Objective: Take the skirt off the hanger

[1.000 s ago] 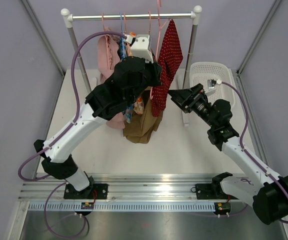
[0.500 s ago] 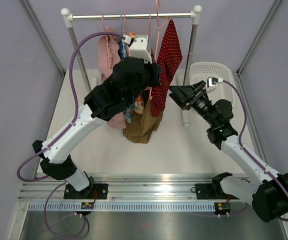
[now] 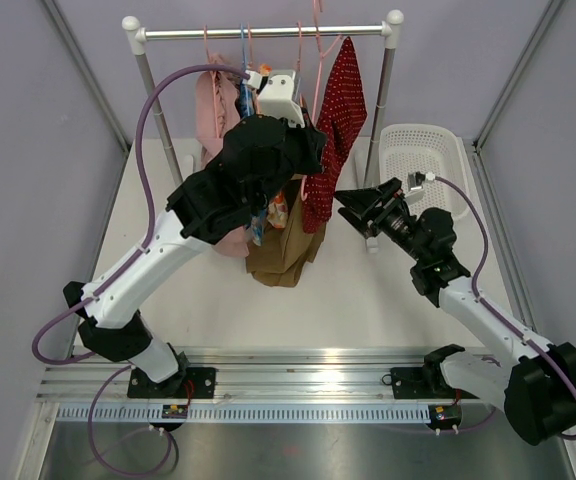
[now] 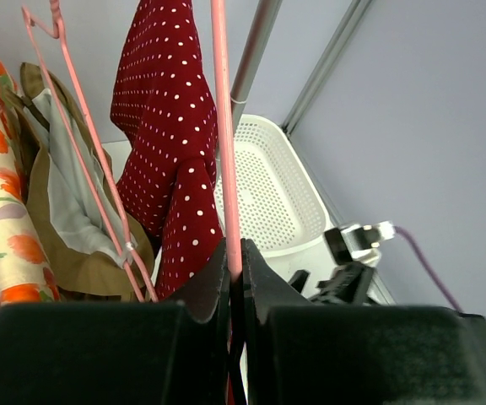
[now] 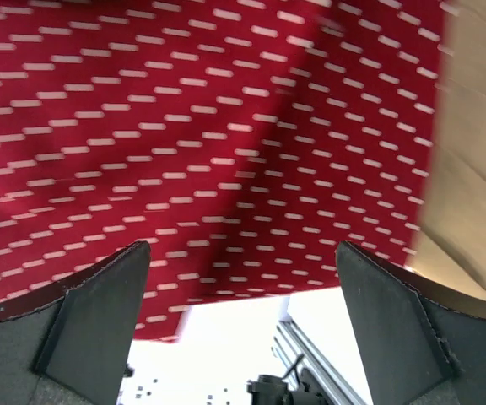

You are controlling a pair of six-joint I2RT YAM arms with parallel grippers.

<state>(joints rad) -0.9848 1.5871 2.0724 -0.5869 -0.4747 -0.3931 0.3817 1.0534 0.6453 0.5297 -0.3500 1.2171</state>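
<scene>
- Skirt (image 3: pixel 335 115), red-dotted, is hung vertically at the upper centre of the frame.
- A pink hanger (image 4: pixel 223 126) is pinched in the left claw (image 4: pixel 235 270).
- Right claw (image 3: pixel 353 205), spread wide, is set nearer, just right of the hem.

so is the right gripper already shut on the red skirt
No, the right gripper is wide open in its wrist view, with the red skirt hanging just ahead, not pinched.

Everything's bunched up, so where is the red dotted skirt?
From above, the red dotted skirt hangs toward the rail's right end, between the brown garment and the white basket.
</scene>
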